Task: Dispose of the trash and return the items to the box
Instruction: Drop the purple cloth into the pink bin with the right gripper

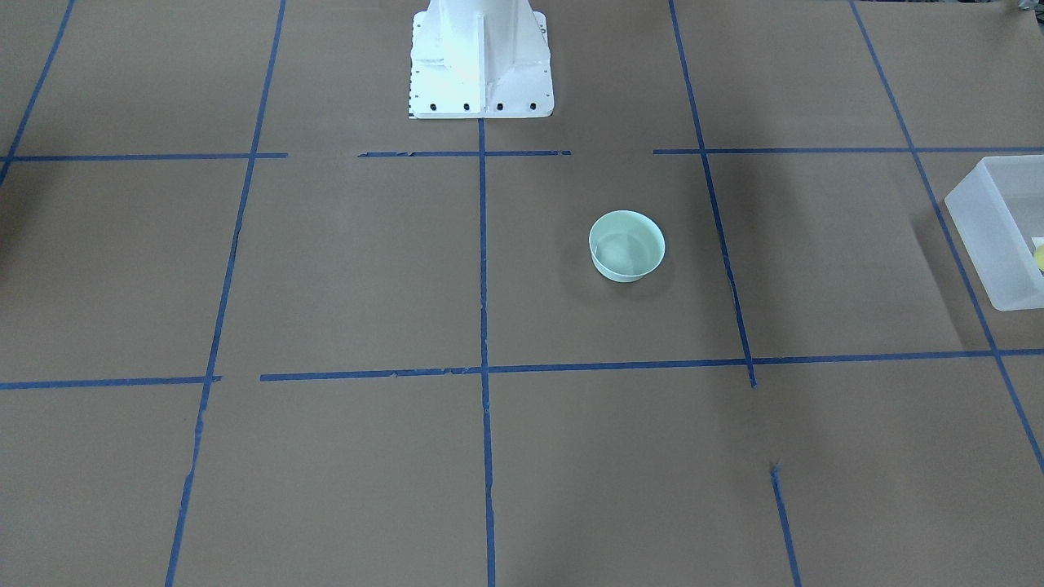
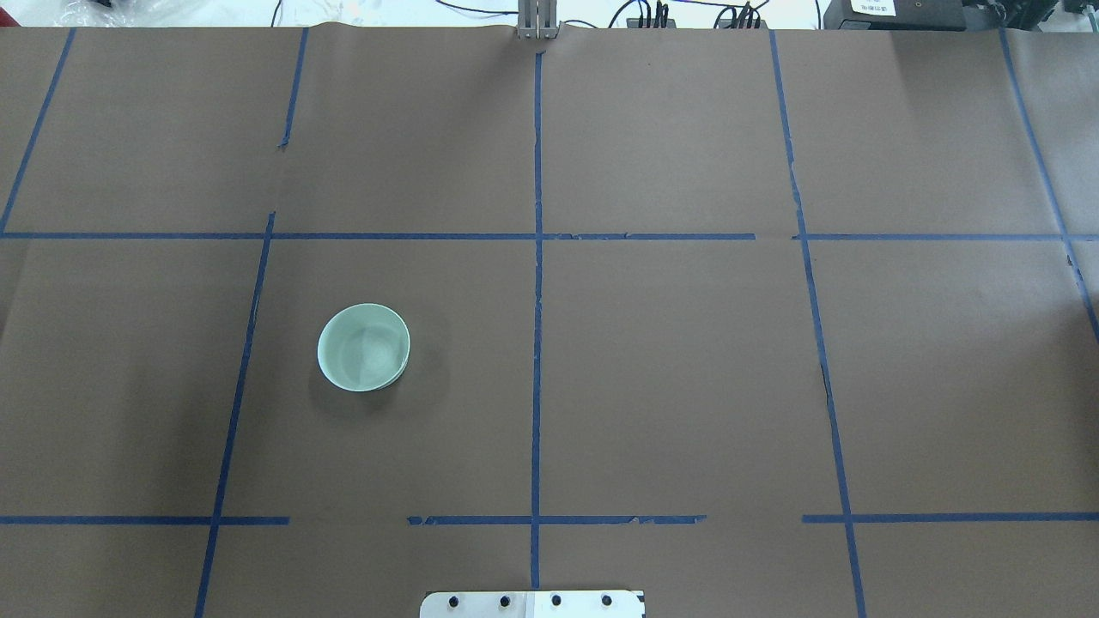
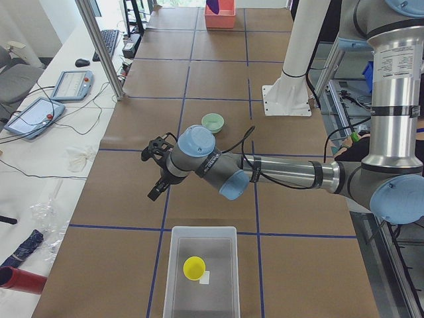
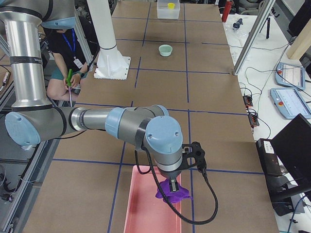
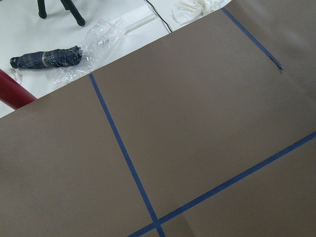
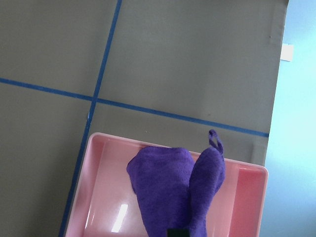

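The yellow cup (image 3: 194, 267) lies inside the frosted white box (image 3: 225, 233) at the table's left end; a sliver of the cup (image 1: 1040, 257) and the box wall (image 1: 983, 216) show in the front view. My left gripper (image 3: 154, 179) hangs above the table just beyond the box; it is open. My right gripper (image 4: 174, 188) is over a pink bin (image 4: 141, 204) at the other end, with a purple cloth (image 6: 170, 187) hanging from it. It grips the cloth.
A pale green bowl (image 2: 364, 347) stands alone on the brown paper, left of the table's middle line; it also shows in the front view (image 1: 626, 246). The robot's white base (image 1: 481, 61) is at the table's edge. A folded umbrella (image 5: 47, 58) and clear plastic (image 5: 101, 42) lie off the table.
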Robot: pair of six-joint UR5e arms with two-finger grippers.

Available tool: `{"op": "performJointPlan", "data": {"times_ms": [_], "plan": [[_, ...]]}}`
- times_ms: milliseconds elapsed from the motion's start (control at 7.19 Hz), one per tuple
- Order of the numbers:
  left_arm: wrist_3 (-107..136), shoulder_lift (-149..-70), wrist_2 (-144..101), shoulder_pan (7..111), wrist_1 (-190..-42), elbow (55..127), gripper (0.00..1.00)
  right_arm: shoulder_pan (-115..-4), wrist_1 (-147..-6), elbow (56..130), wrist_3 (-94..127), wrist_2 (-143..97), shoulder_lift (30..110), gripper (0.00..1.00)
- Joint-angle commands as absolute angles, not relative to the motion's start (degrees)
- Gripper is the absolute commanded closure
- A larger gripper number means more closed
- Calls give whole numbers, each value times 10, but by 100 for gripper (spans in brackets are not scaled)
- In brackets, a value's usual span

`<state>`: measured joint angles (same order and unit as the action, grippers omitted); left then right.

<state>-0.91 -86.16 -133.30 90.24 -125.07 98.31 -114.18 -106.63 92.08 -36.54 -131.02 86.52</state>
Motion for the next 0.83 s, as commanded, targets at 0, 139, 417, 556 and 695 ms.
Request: {"op": "performJointPlan", "data": {"times_ms": [0, 139, 417, 556, 695], "plan": [[-9, -861, -1333, 901, -1252, 982, 0, -1102, -933, 912, -348, -1307, 945, 22], [-9, -861, -1333, 901, -1252, 982, 0, -1092, -909, 917, -343, -1309, 951, 0], [23, -863, -1334, 892, -1252, 984, 0, -1024, -921, 1007, -183, -1309, 947, 1], [88, -869, -1325, 857, -1252, 998, 0, -962, -919, 1046, -79, -1310, 946, 1], [173, -877, -1289, 806, -1251, 1034, 0, -906, -914, 1086, 7, -1310, 945, 1]]}}
